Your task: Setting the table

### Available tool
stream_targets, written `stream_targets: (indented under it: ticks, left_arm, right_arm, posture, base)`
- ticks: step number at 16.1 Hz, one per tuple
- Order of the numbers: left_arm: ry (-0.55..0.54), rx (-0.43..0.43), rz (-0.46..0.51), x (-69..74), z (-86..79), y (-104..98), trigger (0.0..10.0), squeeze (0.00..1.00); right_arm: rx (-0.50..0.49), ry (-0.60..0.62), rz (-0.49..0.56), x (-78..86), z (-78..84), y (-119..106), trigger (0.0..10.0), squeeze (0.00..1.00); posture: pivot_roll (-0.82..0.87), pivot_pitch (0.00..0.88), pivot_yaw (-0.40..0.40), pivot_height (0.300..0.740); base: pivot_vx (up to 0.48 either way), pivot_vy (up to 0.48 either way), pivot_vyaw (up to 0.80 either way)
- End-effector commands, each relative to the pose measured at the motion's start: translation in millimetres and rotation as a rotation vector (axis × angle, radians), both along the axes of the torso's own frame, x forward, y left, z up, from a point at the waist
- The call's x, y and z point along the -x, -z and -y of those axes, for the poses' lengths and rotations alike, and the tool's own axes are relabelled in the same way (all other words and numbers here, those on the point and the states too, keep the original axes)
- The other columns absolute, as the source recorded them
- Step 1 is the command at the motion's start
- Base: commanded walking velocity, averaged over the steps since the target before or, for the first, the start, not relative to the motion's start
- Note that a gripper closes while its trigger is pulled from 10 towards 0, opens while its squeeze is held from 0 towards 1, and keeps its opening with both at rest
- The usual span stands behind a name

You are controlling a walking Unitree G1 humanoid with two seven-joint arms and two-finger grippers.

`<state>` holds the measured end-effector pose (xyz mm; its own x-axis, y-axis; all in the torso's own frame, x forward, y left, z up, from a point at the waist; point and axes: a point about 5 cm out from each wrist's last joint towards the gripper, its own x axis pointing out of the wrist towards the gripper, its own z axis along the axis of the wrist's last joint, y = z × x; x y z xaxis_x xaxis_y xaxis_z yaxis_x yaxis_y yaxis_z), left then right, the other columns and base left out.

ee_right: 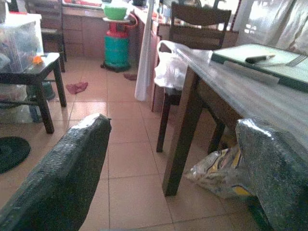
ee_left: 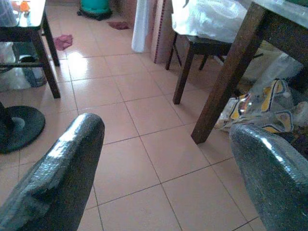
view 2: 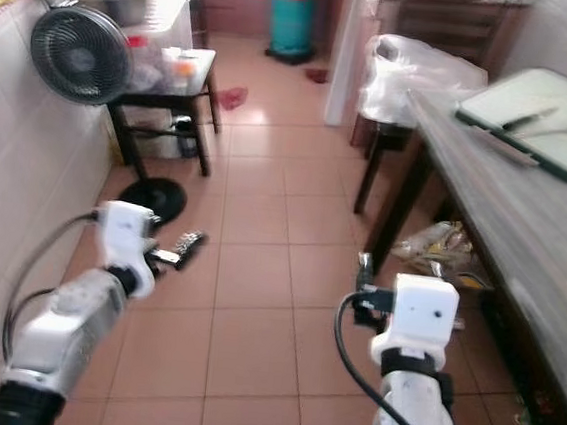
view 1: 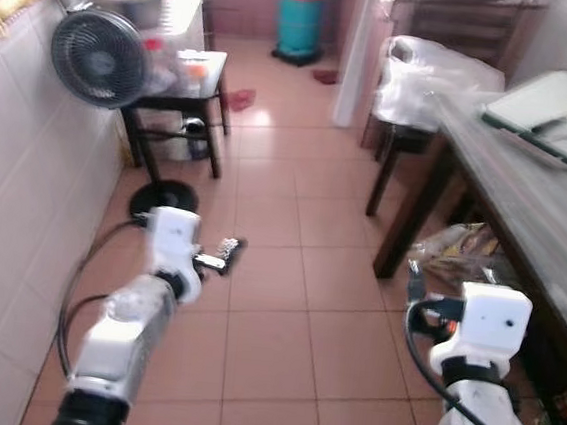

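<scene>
- Over bare floor tiles [view 1: 265, 301], both arms reach forward at waist height.
- Left gripper [ee_left: 163, 159]: fingers spread wide, released, nothing between them; it hangs above the tiles at about 8 o'clock in the head view.
- Right gripper [ee_right: 173, 163]: fingers likewise parted and empty, at about 5 o'clock, near the table leg [ee_right: 180, 139].
- Table [view 1: 526, 196] runs along the 3 o'clock side; a green-edged tray [view 1: 564, 119] lies on it at 2 o'clock, with a knife [ee_right: 260, 58] and fork [ee_right: 297, 59] on the tray.
- Fan [view 1: 100, 56] stands at 10 o'clock beside a small black side table [view 1: 190, 88].
- Teal gas cylinder [view 1: 300, 23] sits at 12 o'clock.
</scene>
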<state>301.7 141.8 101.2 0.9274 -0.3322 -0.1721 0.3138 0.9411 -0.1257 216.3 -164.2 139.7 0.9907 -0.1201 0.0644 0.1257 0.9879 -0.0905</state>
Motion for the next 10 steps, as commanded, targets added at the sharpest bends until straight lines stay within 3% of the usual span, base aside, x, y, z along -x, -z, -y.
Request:
stream_targets:
  ticks: [1, 7, 9, 10]
  left_arm:
    - [-0.021, -0.021, 0.010, -1.7, -8.5, -2, 10.0, 0.00]
    - [-0.021, -0.021, 0.001, -3.5, -5.2, 2, 10.0, 0.00]
    - [-0.031, -0.035, -0.021, -3.7, -6.5, 9, 10.0, 0.00]
    - [-0.030, -0.034, -0.096, -0.9, -8.5, 29, 10.0, 0.00]
  right_arm:
    - [-0.012, -0.009, 0.019, 0.3, -2.9, -4, 10.0, 0.76]
    - [-0.010, -0.010, 0.017, -1.4, -1.3, -1, 10.0, 0.76]
    - [-0.009, -0.008, 0.009, -2.4, -0.1, 2, 10.0, 0.76]
    - [0.001, -0.009, -0.030, -4.5, 2.9, 15, 10.0, 0.74]
  posture:
    - [0.11, 0.124, -0.021, 0.740]
    - [0.11, 0.118, -0.024, 0.740]
    - [0.11, 0.117, -0.024, 0.740]
    - [0.11, 0.116, -0.024, 0.740]
  base:
    - [0.000, 0.480, 0.00]
    - [0.000, 0.480, 0.00]
    - [0.000, 0.163, 0.00]
    - [0.000, 0.000, 0.00]
